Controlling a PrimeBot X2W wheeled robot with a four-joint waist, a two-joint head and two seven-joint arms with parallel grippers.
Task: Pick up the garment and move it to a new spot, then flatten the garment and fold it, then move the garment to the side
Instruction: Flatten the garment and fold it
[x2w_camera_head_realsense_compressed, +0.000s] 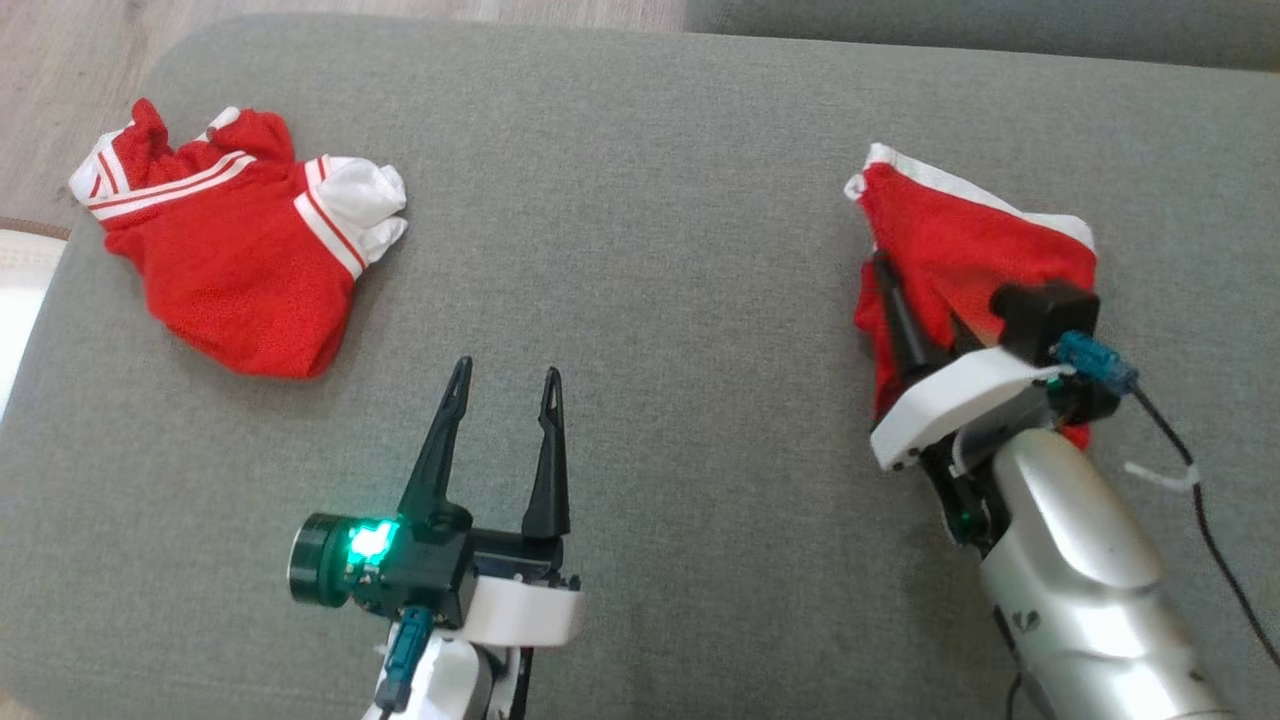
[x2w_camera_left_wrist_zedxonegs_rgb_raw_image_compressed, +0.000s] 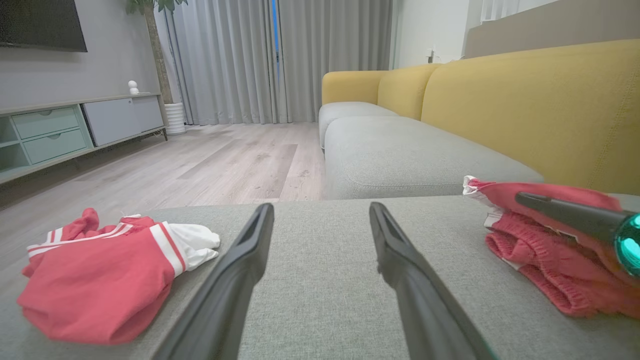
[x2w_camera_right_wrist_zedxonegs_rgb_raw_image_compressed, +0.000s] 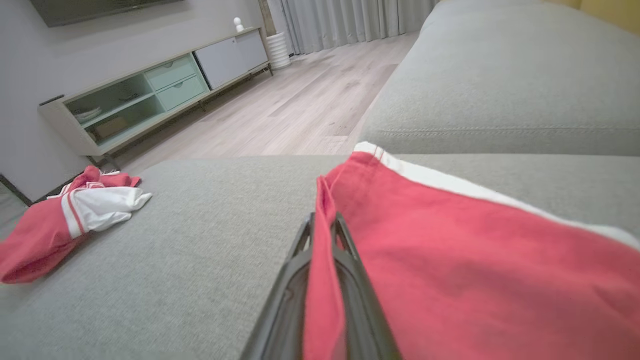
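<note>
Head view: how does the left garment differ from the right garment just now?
The left garment lies loose and crumpled, touched by nothing; the right garment is pinched in the shut right gripper. The left garment shows red-striped white bands and a white bunched part; the right garment shows one plain white edge band. Both are red and rest on the grey cushion.

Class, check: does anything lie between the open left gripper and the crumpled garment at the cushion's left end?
Nothing visible does. Bare cushion separates the left gripper from the crumpled garment; the other garment, pinched in the right gripper, lies off to the right.
</note>
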